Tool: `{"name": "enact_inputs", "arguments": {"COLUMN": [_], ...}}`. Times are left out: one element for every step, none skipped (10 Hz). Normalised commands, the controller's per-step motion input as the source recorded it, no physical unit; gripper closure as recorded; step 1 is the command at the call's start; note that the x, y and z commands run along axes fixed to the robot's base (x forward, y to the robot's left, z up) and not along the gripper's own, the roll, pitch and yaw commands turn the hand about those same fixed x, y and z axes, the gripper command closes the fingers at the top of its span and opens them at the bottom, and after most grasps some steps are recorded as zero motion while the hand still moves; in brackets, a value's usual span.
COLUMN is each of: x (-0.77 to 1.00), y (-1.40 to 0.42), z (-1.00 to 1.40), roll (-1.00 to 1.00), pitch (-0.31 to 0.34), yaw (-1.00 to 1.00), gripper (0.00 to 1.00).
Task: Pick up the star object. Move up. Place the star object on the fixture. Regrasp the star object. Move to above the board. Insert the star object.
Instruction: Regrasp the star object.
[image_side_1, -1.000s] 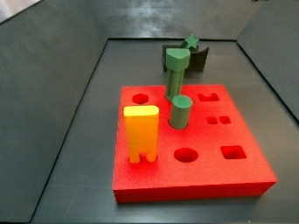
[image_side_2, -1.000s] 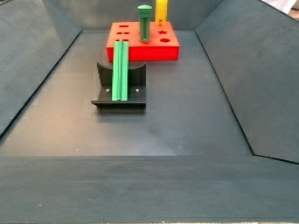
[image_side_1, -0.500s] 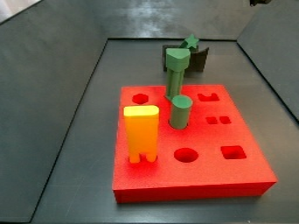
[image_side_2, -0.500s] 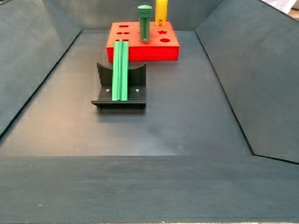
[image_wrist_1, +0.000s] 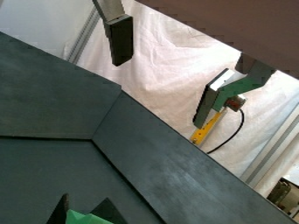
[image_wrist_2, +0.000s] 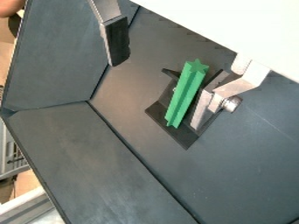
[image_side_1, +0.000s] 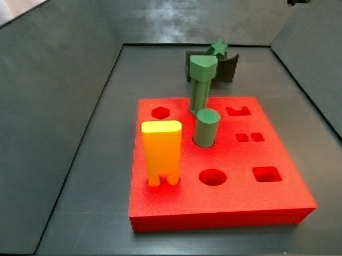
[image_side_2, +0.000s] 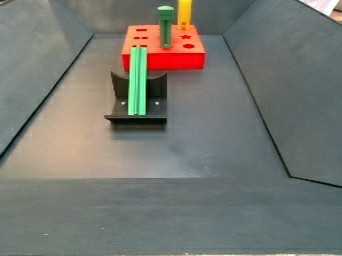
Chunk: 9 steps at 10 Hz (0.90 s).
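Green star object (image_wrist_2: 184, 92) beneath open end effector (image_wrist_2: 163, 61)

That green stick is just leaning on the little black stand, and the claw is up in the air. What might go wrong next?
Two risks, as guesses. The star object only leans on the fixture, so a slightly off regrasp by the open, empty gripper hovering above might tip it off. On the board, the yellow block and two green pegs stand tall, so a low carry may knock them.
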Motion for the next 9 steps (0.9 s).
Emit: {"name": "enact_inputs", "arguments": {"x": [0.43, 0.43, 0.42, 0.42, 0.41, 0.41, 0.41, 0.40, 0.40], "y": [-0.06, -0.05, -0.05, -0.05, -0.05, -0.05, -0.05, -0.05, -0.05], "z": [-0.03, -0.03, -0.03, -0.03, -0.03, -0.03, -0.03, -0.03, -0.03], "roll": [0.17, 0.16, 0.16, 0.15, 0.14, 0.14, 0.14, 0.14, 0.14], "pitch": [0.032, 0.039, 0.043, 0.051, 0.057, 0.062, 0.064, 0.066, 0.066], "yaw": [0.10, 0.09, 0.09, 0.10, 0.10, 0.10, 0.10, 0.10, 0.10], "gripper": [0.00, 0.00, 0.00, 0.00, 0.00, 0.00, 0.00, 0.00, 0.00]}}
